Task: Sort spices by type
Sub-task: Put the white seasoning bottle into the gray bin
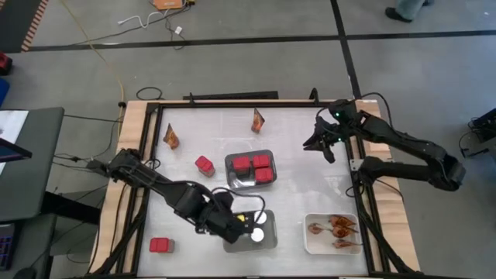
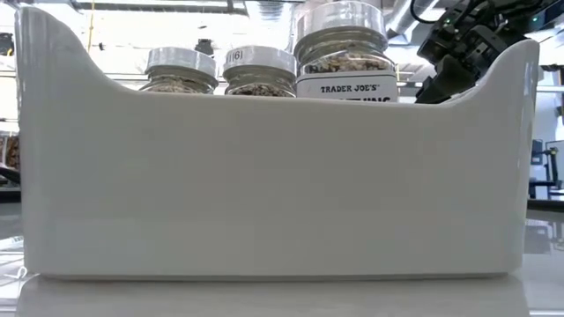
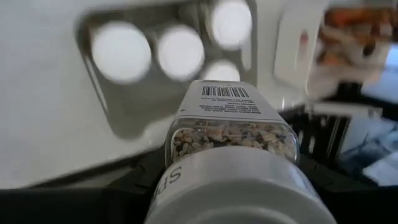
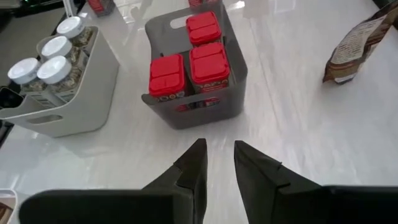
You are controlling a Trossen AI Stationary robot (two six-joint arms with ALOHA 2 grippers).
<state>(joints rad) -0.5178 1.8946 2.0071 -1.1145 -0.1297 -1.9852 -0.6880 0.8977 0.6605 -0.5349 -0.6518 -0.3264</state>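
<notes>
White tabletop [image 1: 294, 194] fills a black frame, and on it we see three trays. Our left gripper [image 1: 232, 225] hangs at the near tray's [image 1: 267, 242] edge, its fingers pinching a clear jar [image 3: 233, 140]. In the left wrist view that jar's long axis runs away from the camera, its white lid [image 3: 239, 193] towards the wrist and its barcoded base towards the tray, where four white-lidded jars [image 3: 180, 53] stand upright. The low view shows the tray's pale wall [image 2: 264, 176] with three jar tops above it.

Mid-table, a grey tray [image 1: 249, 170] holds three red boxes [image 4: 189, 59], lids up. One red box [image 1: 204, 165] sits just beside it on the left, another [image 1: 161, 246] near the front left corner. Two orange-brown packets [image 1: 258, 120] stand upright towards the far edge, well apart. More packets lie flat in the white tray [image 1: 332, 231] at front right.

Our right gripper [image 4: 217, 165] hovers above the far right of the table, its fingers nearly together around nothing.
</notes>
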